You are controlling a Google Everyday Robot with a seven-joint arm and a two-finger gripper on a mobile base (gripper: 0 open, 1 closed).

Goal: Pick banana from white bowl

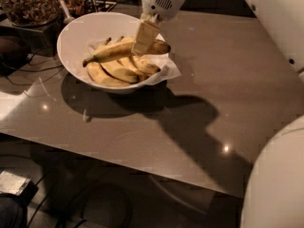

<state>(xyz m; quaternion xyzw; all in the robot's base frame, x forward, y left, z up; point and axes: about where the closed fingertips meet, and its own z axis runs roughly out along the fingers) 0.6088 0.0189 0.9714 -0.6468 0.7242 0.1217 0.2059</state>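
The white bowl [76,32] stands at the table's far left, with a paper liner over its right rim. Several bananas lie in it. The long, nearly straight banana [111,53] is held up above the others, with its thin stem pointing left and its dark blunt end at the right. My gripper [144,41] reaches down from above over the bowl. Its fingers [145,34] are closed around this banana near its right end. The shorter curved bananas [118,70] lie underneath it.
A glass jar of brown nuts [28,4] and utensils stand behind the bowl at the far left. Dark cables run over the table's left edge. My white arm and body fill parts of the right side of the view. The brown table [190,108] ends at a near edge.
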